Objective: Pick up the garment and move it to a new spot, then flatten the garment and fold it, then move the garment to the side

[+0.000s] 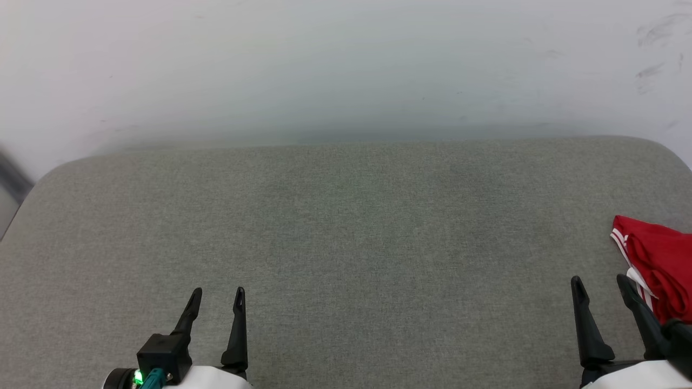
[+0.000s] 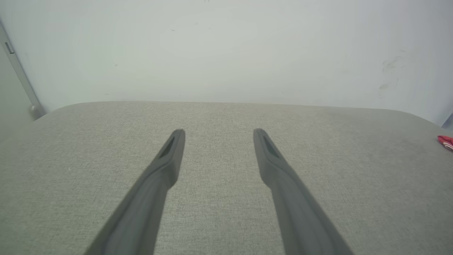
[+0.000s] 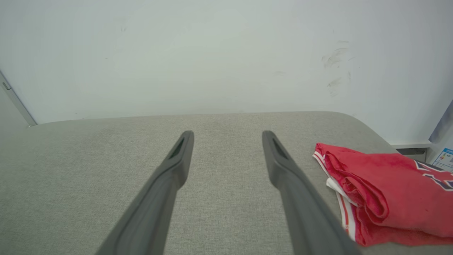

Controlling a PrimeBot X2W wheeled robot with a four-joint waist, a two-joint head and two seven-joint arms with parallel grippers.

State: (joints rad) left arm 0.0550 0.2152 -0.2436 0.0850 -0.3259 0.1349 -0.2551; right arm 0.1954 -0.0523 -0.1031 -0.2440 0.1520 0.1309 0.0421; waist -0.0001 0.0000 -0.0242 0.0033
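L claw [image 1: 218, 292], R claw [image 1: 600, 280] wide, empty. Shirt [image 3: 389, 191] looks soft, light, floppy; prob. best pinched at its striped edge.

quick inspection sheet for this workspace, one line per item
surface: grey fabric surface, smooth, no wrinkles seen.
job's things: garment, red with white-striped trim, bundled at the right edge, not held.
clutter: nothing seen.
grippers: left gripper open over the fabric, holding nothing; right gripper open close beside the garment, contact unclear.
cables: teal connector at the left wrist; no loose cable seen.
surroundings: pale wall behind, with scuff marks on its right part.
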